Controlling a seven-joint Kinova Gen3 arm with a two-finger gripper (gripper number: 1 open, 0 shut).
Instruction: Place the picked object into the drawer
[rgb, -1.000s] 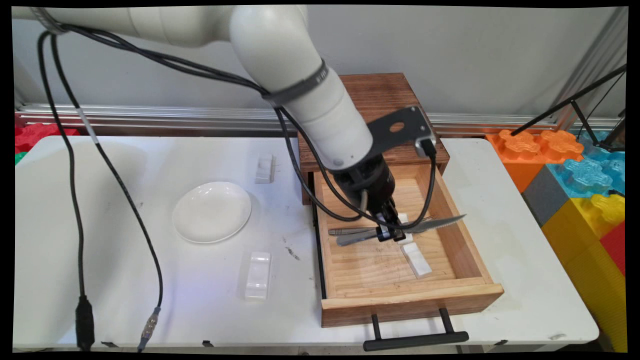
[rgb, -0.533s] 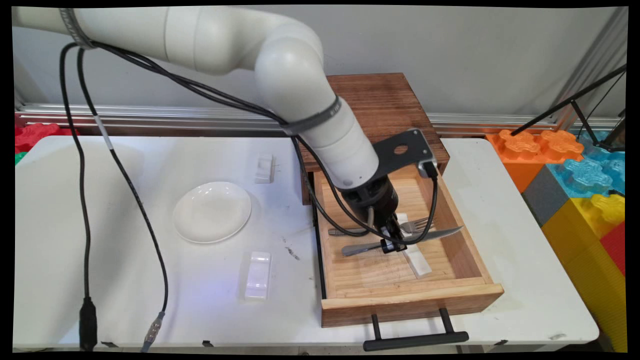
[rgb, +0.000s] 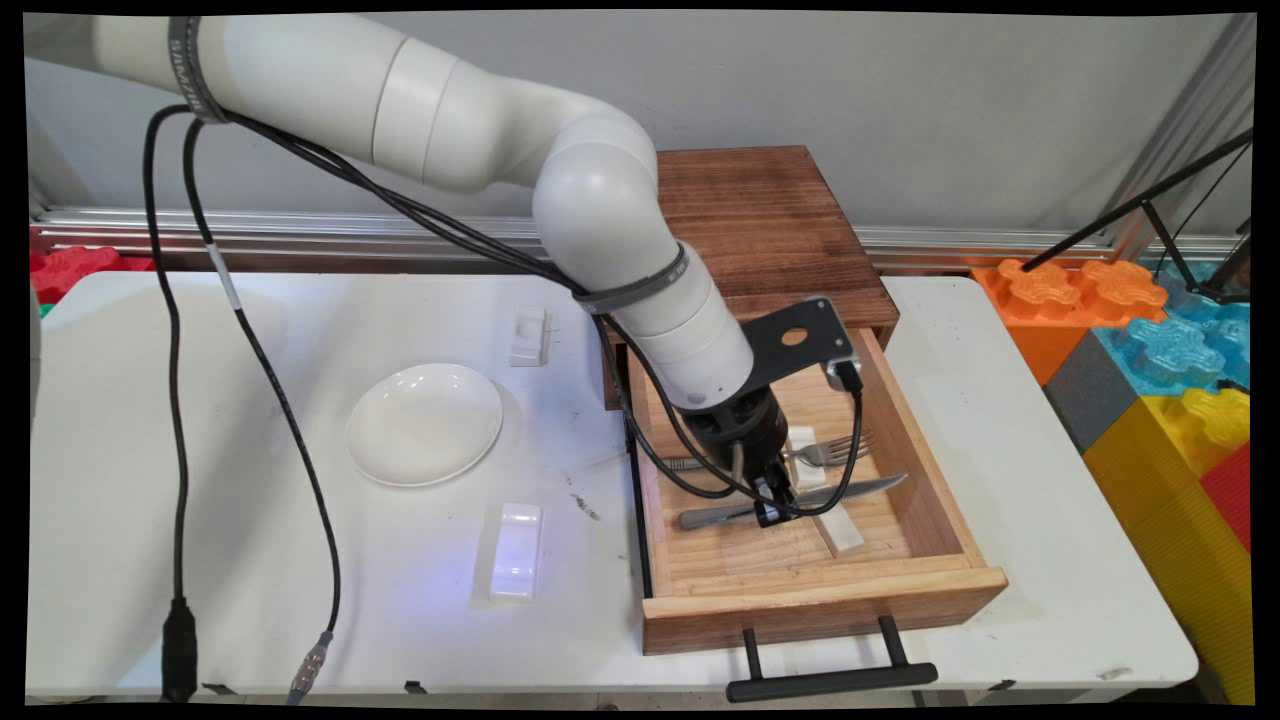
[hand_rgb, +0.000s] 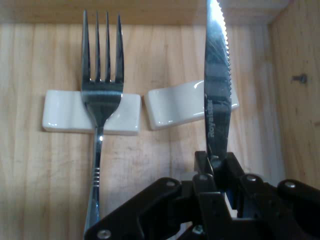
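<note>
The pincer reached down into the open wooden drawer, clamped on a knife lying crosswise above a white rest. A fork lay just behind. On the worktop sat a white plate.

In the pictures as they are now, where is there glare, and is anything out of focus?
Hand view: sharp; glare on the knife blade, the fork and both white rests; the gripper linkage is slightly soft. Main view: sharp; soft sheen on the plate.
</note>
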